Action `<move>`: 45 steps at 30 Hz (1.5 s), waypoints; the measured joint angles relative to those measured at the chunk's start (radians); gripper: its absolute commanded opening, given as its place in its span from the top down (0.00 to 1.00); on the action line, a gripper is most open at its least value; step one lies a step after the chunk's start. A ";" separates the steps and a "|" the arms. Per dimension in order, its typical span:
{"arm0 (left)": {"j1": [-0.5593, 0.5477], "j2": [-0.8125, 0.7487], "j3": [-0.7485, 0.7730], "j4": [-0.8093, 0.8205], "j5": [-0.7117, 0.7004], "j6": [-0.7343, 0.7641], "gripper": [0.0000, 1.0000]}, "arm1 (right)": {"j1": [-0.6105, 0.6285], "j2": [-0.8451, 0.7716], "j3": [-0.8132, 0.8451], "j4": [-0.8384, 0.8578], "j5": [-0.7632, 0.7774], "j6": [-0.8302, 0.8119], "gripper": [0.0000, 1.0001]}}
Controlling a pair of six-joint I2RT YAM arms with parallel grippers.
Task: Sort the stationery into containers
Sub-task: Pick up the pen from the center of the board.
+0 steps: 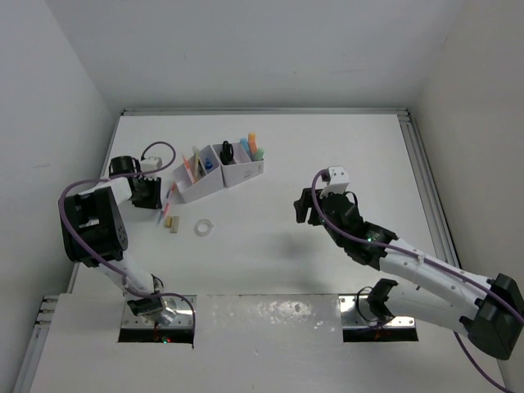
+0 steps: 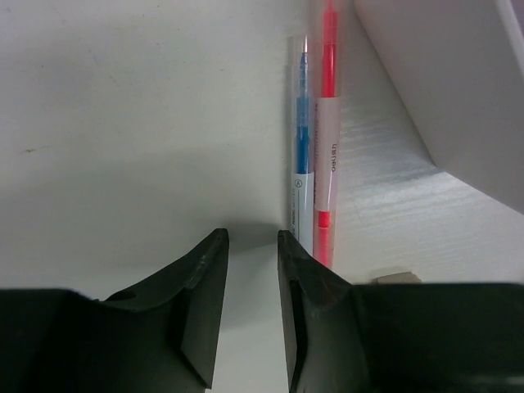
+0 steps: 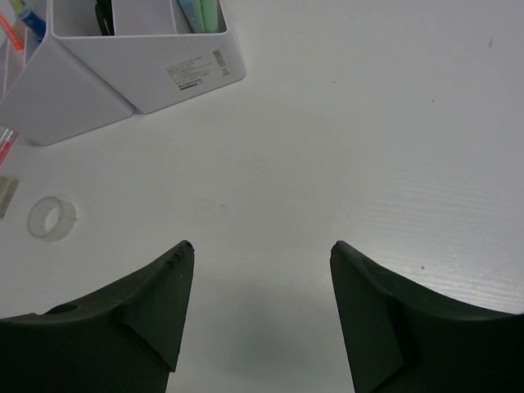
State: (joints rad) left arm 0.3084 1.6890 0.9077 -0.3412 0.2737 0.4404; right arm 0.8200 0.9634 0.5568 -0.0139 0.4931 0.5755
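The pale organiser (image 1: 219,170) stands at the back left and holds pens, scissors (image 1: 227,151) and coloured pieces (image 1: 255,147). A blue pen (image 2: 302,164) and a red-pink pen (image 2: 327,147) lie side by side on the table against the organiser's wall (image 2: 442,82). My left gripper (image 1: 147,194) sits low just left of these pens. Its jaws (image 2: 252,237) are a narrow gap apart and hold nothing. A clear tape ring (image 1: 203,227) lies in front of the organiser and also shows in the right wrist view (image 3: 51,218). My right gripper (image 1: 307,206) hangs wide open and empty (image 3: 260,246) over bare table.
Two small beige blocks (image 1: 172,222) lie left of the tape ring; one shows by the left fingers (image 2: 397,278). White walls enclose the table on the left, back and right. A metal rail (image 1: 426,180) runs along the right edge.
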 measured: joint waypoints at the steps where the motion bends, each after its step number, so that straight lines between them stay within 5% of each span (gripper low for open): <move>1: 0.000 0.000 -0.002 0.005 0.000 -0.001 0.73 | 0.000 -0.005 0.000 -0.002 0.000 0.005 0.34; 45: -0.059 -0.075 -0.027 0.079 0.025 0.000 0.68 | 0.000 0.013 -0.001 -0.069 -0.034 0.079 0.36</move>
State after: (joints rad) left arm 0.2497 1.6142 0.8803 -0.2626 0.2985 0.4408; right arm 0.8204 0.9768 0.5556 -0.0826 0.4591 0.6540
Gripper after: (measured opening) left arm 0.315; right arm 0.642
